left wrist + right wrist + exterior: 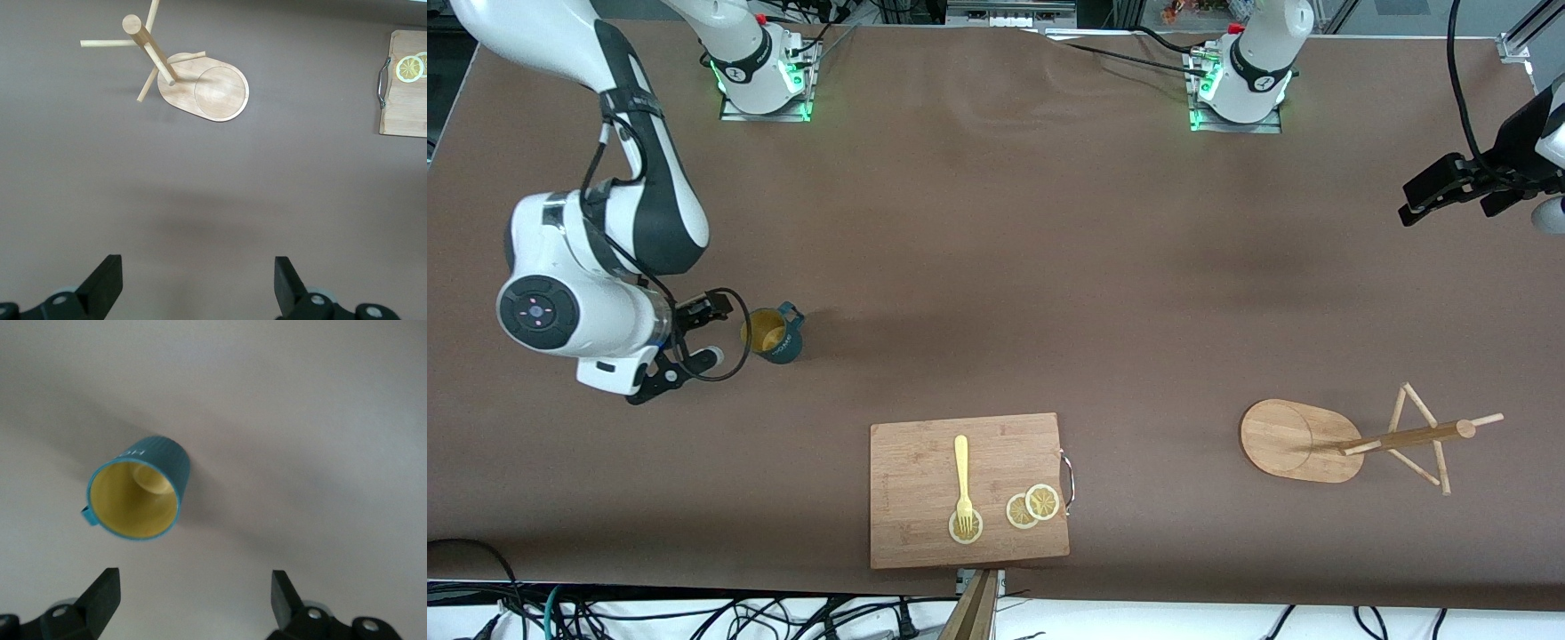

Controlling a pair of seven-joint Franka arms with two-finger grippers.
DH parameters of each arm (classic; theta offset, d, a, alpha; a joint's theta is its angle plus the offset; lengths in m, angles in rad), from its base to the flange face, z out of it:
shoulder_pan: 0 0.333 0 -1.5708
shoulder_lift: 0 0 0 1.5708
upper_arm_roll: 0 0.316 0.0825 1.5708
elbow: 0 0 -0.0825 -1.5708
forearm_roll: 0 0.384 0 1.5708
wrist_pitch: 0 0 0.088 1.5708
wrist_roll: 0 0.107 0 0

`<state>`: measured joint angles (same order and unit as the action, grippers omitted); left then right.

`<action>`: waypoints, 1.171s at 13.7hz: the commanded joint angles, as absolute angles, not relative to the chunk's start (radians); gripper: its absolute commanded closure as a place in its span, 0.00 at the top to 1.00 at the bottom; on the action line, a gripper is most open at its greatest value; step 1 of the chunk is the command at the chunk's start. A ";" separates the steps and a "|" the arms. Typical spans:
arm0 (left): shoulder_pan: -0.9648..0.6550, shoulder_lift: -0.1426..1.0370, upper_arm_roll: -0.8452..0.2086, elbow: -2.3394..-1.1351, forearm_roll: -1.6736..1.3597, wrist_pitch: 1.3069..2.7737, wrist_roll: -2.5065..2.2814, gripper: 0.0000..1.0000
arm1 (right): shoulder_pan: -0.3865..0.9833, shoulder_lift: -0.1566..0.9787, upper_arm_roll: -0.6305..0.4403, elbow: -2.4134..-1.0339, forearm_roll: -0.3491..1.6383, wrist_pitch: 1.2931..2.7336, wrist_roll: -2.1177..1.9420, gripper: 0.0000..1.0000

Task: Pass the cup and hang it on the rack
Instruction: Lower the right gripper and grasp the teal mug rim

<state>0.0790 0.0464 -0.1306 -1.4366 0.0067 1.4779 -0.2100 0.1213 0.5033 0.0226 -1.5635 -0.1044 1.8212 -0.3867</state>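
Note:
The dark teal cup [772,334] with a mustard-yellow inside stands upright on the brown table toward the right arm's end. It also shows in the right wrist view [137,495]. My right gripper [713,333] is open and empty, higher than the cup, to its side and apart from it, and it shows in its own view [195,597]. The bamboo rack [1303,440] stands toward the left arm's end, with its post and pegs [1414,434] bare; the left wrist view shows it too [207,87]. My left gripper [1432,191] is open and empty, up over the table's edge at the left arm's end [198,280].
A rectangular wooden cutting board [911,498] lies near the front edge, with a yellow fork [962,476] and lemon slices [1033,507] on it. Its handle end shows in the left wrist view [403,100]. Cables hang off the front edge.

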 commanded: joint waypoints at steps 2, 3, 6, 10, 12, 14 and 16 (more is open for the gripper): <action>0.083 0.055 -0.133 -1.411 0.023 1.470 -0.204 1.00 | 0.140 0.511 0.023 -1.655 -0.107 1.940 -0.439 1.00; 0.083 0.055 -0.133 -1.411 0.023 1.470 -0.204 1.00 | 0.143 0.512 0.023 -1.673 -0.107 1.968 -0.440 1.00; 0.083 0.055 -0.133 -1.413 0.023 1.470 -0.203 1.00 | 0.146 0.538 0.023 -1.695 -0.107 2.032 -0.459 1.00; 0.083 0.055 -0.133 -1.411 0.023 1.468 -0.203 1.00 | 0.146 0.555 0.023 -1.727 -0.107 2.106 -0.462 1.00; 0.083 0.055 -0.133 -1.411 0.023 1.470 -0.202 1.00 | 0.146 0.569 0.023 -1.727 -0.107 2.144 -0.480 1.00; 0.083 0.055 -0.133 -1.411 0.023 1.468 -0.202 1.00 | 0.146 0.572 0.025 -1.727 -0.107 2.169 -0.482 0.95; 0.083 0.055 -0.133 -1.411 0.023 1.468 -0.202 1.00 | 0.149 0.572 0.034 -1.726 -0.104 2.164 -0.480 0.38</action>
